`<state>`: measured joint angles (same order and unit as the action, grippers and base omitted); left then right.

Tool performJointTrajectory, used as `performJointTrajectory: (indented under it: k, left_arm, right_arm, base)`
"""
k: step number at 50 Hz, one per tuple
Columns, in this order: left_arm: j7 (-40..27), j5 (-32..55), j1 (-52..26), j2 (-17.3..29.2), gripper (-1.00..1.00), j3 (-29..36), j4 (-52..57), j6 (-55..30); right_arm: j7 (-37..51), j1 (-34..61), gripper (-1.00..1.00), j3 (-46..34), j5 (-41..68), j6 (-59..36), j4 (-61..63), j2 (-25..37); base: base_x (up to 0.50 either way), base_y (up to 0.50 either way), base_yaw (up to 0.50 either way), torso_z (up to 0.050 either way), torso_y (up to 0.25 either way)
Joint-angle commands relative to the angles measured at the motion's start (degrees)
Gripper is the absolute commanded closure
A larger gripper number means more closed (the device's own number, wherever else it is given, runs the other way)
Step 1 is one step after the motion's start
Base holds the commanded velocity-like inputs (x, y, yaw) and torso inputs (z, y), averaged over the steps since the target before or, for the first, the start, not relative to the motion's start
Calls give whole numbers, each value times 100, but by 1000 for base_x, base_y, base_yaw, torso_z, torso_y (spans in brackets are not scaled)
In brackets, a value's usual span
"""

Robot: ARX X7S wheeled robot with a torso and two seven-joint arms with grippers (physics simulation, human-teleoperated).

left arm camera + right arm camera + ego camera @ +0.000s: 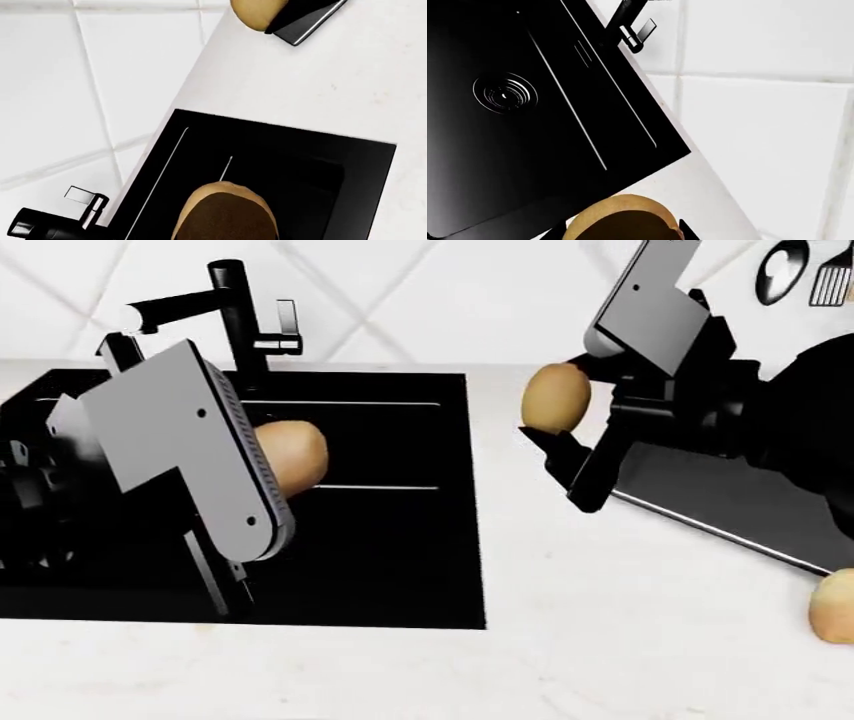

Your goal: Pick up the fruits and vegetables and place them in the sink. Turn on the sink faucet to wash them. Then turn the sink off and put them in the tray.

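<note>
Left gripper (274, 475) clasping smooth orange-tan potato (296, 455)

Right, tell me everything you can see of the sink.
The sink is a large rectangular matte black basin sunk into the white counter, with straight walls and thin light lines along its back. The right wrist view shows a round ringed metal drain in its floor. The black faucet stands behind its rear edge. The left gripper holds an orange-tan piece over it. No water shows.
</note>
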<state>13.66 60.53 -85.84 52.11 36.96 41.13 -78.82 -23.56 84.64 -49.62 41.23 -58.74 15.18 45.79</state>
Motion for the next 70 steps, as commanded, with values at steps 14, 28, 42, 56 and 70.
performJointTrajectory:
  k: [14,28,42,56,70]
  left_arm:
    - [-134,42,11,-8,100,72,-37,55]
    - [-124,-29,5,-42,100,211,-99,110]
    - [-139,-59,24,-59,100,293,-124,182]
    - [-152,-50,23,-22,100,333,-127,228]
    - [-166,-9,-102,-80,100,397,-134,158]
  right_arm:
    - [15,-98,100,26,-23,60,109,102]
    - [-10,-163,100,-9,-51,155,36,84]
    - [-41,-164,100,-55,-90,198,53,104]
    - [-92,-206,100,-53,-119,371,78,122]
    - [-66,-204,100,-20,-52,318,202,186]
  base:
    - [11,-500,0,0,0]
    - [13,-500,0,0,0]
    - [13,-500,0,0,0]
    - [161,-467,0,0,0]
    - [409,-262,0,0,1]
